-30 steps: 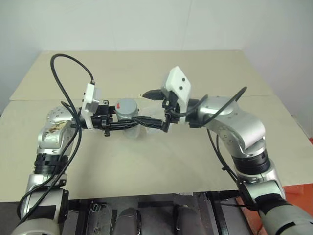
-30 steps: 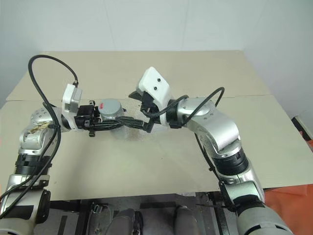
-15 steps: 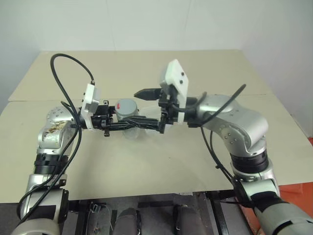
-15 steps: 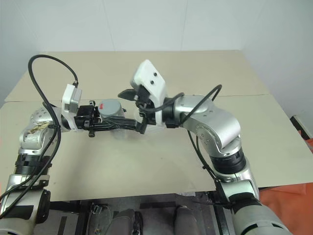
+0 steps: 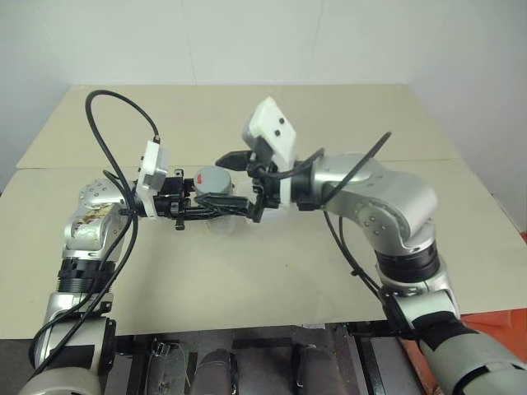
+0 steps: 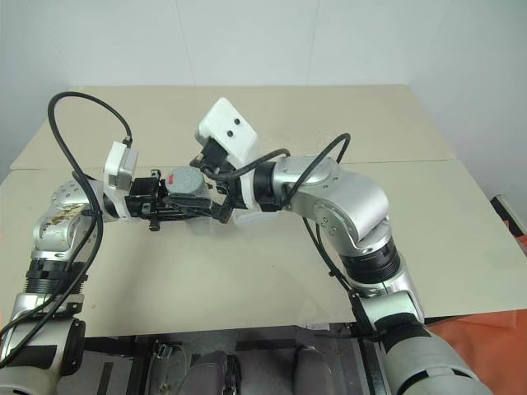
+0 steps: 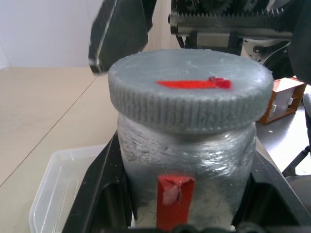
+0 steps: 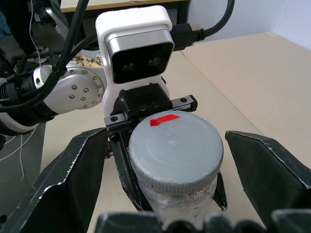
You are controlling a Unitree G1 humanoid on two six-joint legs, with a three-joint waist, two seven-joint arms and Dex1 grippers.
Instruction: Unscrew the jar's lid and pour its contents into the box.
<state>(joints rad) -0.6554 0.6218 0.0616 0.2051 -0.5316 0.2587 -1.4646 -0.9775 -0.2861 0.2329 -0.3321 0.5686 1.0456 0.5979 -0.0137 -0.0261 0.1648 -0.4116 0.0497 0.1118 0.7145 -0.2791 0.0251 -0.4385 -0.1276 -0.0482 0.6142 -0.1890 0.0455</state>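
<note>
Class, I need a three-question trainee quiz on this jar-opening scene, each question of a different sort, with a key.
1. True or false: the lid is already off the jar.
2. Which gripper is clamped on the jar? A. left gripper B. right gripper C. neither
3. In a few words, where is the box relative to the held jar?

Key
1. False; the lid still sits on top, its red mark visible.
2. A; the right gripper's fingers stand wide open on either side of the lid, apart from it.
3. On the table, below the jar.

Head pair looks down over the table point(image 5: 247, 280); both wrist cameras closely face the jar point(image 8: 175, 165).
</note>
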